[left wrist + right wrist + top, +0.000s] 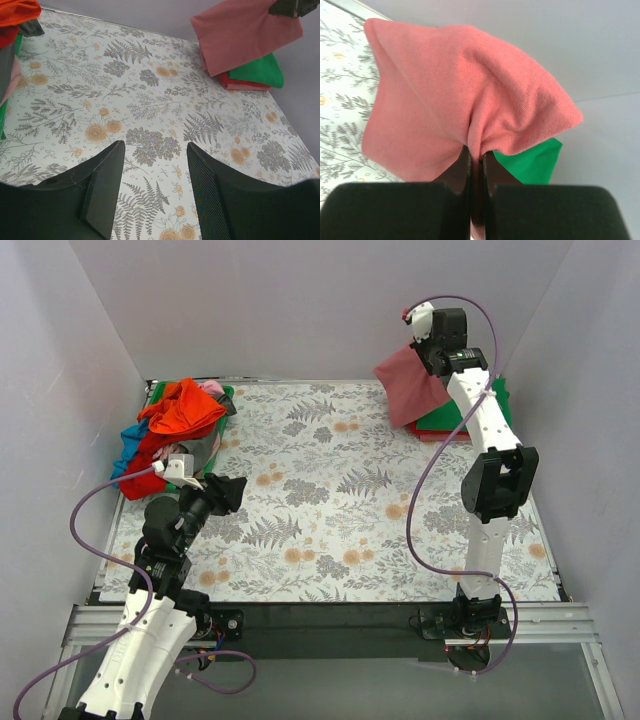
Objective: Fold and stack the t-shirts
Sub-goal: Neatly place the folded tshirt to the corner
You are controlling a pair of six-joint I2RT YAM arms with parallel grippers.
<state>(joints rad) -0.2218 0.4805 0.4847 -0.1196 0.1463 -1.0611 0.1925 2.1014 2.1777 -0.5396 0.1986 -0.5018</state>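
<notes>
Hanging from the right gripper [476, 152], whose fingers pinch shut on its bunched edge, the dusty-rose t-shirt [455, 95] dangles over the green-topped folded stack [257, 72] at two o'clock. The left gripper [155, 150] gapes empty near the ten-o'clock unfolded pile [180, 420].

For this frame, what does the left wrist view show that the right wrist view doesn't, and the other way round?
Only left wrist: the left gripper open over the floral covering, and the unfolded pile at the frame's edge. Only right wrist: the right gripper seen close, shut on the dusty-rose t-shirt. Both: that shirt, the green t-shirt below it, the covering.
</notes>
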